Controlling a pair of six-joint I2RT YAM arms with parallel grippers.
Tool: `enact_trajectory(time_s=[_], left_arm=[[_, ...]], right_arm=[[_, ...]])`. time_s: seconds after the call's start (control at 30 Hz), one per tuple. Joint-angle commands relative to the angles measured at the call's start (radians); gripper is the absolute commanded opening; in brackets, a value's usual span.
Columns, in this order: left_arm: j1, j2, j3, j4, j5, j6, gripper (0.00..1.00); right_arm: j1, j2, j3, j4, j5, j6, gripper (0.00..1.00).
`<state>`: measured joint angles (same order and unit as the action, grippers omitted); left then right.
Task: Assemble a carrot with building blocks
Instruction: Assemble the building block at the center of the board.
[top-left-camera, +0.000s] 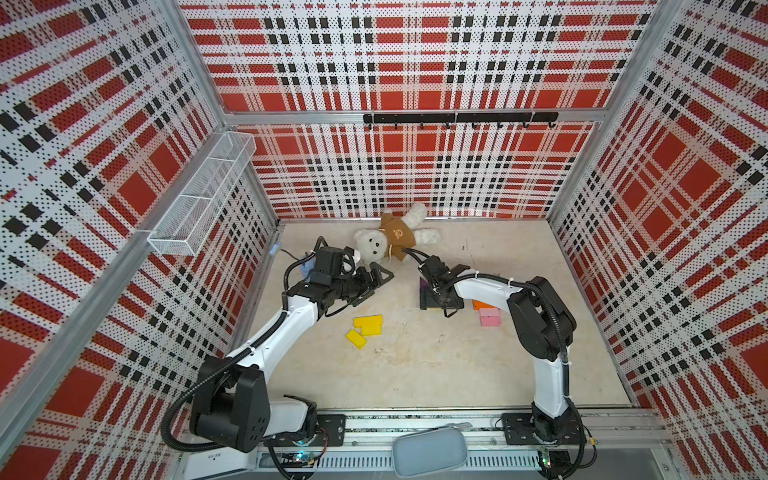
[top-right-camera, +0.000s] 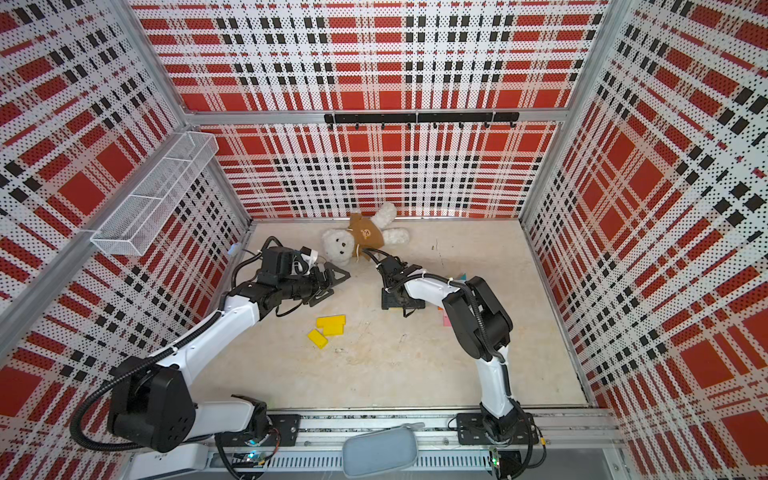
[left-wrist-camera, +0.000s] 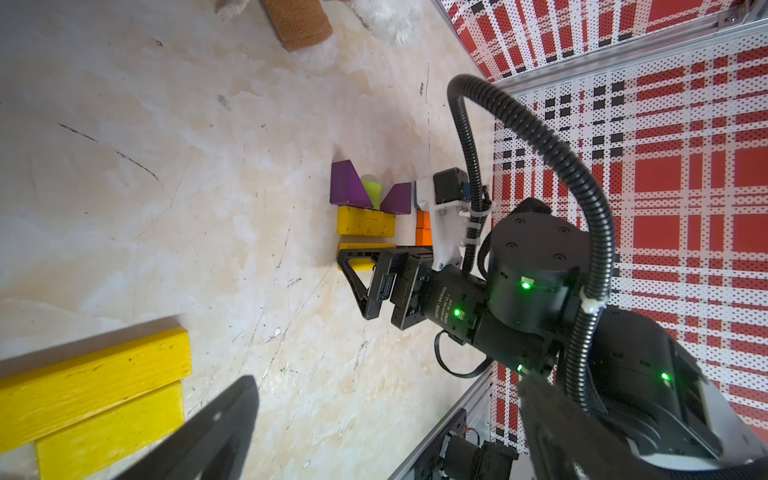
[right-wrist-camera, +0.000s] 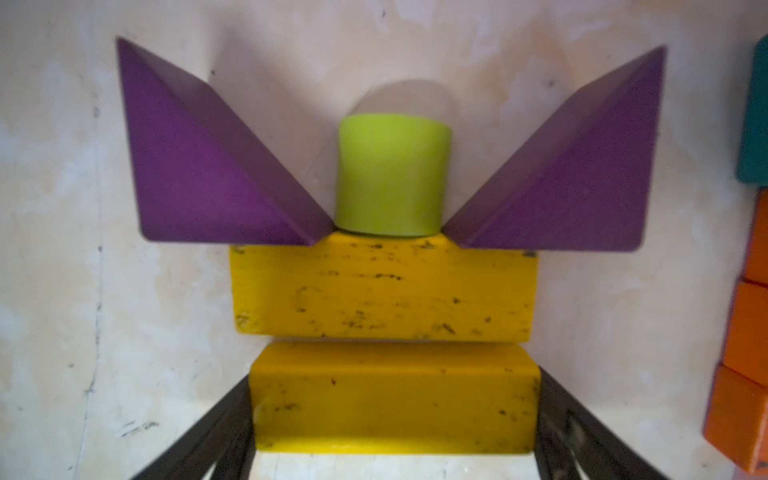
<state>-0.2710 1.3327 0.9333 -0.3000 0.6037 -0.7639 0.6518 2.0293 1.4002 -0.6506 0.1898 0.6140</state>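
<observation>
My right gripper (right-wrist-camera: 395, 380) stands wide, its fingers pressed against both short ends of a yellow block (right-wrist-camera: 390, 415) that lies flat on the table (top-left-camera: 415, 365). Just beside it, long edge to long edge, lies a second yellow block (right-wrist-camera: 384, 291). A green cylinder (right-wrist-camera: 392, 174) stands against that one's far edge, flanked by purple triangles (right-wrist-camera: 199, 174) whose inner corners meet the cylinder's base. In both top views this group sits right of centre, mostly hidden under my right wrist. My left gripper (top-left-camera: 376, 286) hovers left of centre, jaws wide and empty. Three loose yellow blocks (top-left-camera: 368, 325) lie just below it in the frame. Pink blocks (top-left-camera: 490, 318) and an orange block (top-left-camera: 482, 305) lie beside my right elbow. A teddy bear (top-left-camera: 390, 243) lies at the back wall, upper middle
</observation>
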Motion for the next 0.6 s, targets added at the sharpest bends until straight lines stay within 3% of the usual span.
enact_trajectory(time_s=[0.0, 0.57], left_arm=[[-0.006, -0.024, -0.011, 0.020, 0.013, -0.008, 1.00], [-0.006, -0.017, -0.012, 0.023, 0.017, -0.011, 0.99]], right_arm=[[-0.007, 0.040, 0.019, 0.022, 0.000, 0.023, 0.92], [-0.007, 0.054, 0.025, 0.026, -0.029, 0.034, 0.94]])
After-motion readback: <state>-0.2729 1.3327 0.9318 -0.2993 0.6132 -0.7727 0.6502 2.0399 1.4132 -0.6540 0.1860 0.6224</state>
